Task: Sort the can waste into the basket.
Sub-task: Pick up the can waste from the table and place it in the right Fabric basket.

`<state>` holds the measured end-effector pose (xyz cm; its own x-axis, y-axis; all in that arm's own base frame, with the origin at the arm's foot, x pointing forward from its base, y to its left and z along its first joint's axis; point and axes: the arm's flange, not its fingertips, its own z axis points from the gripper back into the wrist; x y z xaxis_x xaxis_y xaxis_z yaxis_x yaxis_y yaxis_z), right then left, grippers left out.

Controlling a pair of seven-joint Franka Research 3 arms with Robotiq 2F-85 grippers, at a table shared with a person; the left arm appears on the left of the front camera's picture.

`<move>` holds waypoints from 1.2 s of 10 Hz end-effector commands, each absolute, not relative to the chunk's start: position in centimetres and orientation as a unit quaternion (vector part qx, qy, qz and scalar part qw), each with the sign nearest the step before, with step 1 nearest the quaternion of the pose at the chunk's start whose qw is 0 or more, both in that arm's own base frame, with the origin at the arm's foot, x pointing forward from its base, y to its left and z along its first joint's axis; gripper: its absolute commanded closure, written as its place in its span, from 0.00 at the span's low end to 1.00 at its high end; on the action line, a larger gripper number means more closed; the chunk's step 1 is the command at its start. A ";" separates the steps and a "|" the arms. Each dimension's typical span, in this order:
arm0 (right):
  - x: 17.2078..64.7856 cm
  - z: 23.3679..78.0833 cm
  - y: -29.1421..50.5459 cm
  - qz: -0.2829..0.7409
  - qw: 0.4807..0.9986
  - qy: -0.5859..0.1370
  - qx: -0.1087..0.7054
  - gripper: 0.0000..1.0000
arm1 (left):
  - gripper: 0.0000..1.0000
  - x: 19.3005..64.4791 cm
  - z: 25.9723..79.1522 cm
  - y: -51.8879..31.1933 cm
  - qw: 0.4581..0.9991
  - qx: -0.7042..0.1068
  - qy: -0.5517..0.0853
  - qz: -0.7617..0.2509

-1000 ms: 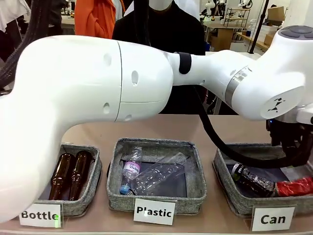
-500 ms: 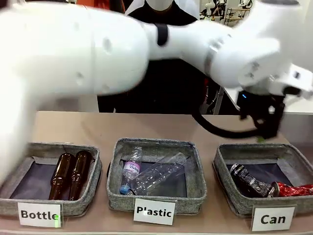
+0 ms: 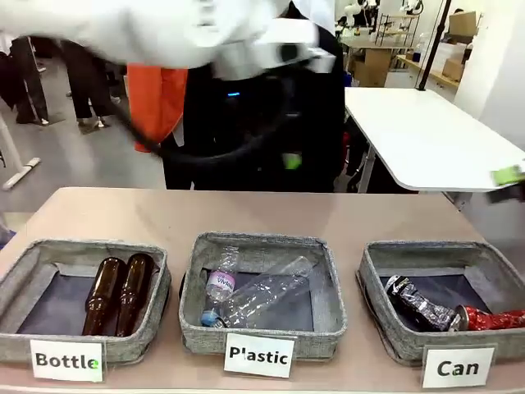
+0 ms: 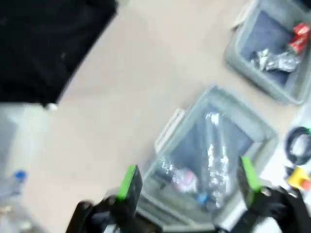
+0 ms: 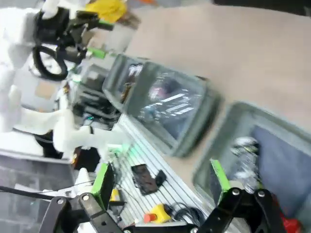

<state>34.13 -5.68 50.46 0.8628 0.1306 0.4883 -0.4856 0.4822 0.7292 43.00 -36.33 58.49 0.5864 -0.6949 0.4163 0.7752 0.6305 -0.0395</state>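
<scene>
Both cans lie inside the "Can" basket [image 3: 385,271], the grey fabric one at the right end of the row of three. The dark can [image 3: 420,304], crumpled with a silver top, rests on the dark lining near the middle of that basket, tilted toward its front right. The crushed red can [image 3: 490,318] lies just beside it, against the basket's right side, and the two look to be touching end to end. A white card reading "Can" [image 3: 457,367] stands at the basket's front wall.

To the left of that basket sits the "Plastic" basket [image 3: 328,283], with clear plastic bottles [image 3: 258,295] lying in it. Further left again is the "Bottle" basket [image 3: 33,267], which has two brown glass bottles [image 3: 119,294] side by side in it. All three stand on the tan table [image 3: 246,212].

The left gripper [image 4: 189,184] hangs above the "Plastic" basket, well apart from the cans, with its green-padded fingers spread wide and nothing between them. The right gripper [image 5: 160,182] is high up at the far right, clear of the "Can" basket, likewise spread wide and holding nothing. In the front view the left arm [image 3: 164,29] is a blurred white shape high above the baskets.

A person in dark clothes [image 3: 316,123] stands at the far side of the table.
</scene>
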 end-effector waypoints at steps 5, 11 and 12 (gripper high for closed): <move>38.5 46.2 1.3 0.107 0.773 -0.142 0.609 0.00 | 0.00 40.2 46.4 -10.9 0.869 -0.449 -0.132 -0.159; 38.5 45.6 1.8 0.144 0.776 -0.139 0.598 0.00 | 0.00 39.5 45.6 -9.5 0.871 -0.442 -0.131 -0.168; 38.5 45.6 1.8 0.144 0.776 -0.139 0.598 0.00 | 0.00 39.5 45.6 -9.5 0.871 -0.442 -0.131 -0.168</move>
<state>38.61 1.99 45.49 0.9294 0.0449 0.3663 -0.3658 0.2433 0.8983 39.47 -10.21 45.28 0.9042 -0.1845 0.3852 0.4209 0.5381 -0.7303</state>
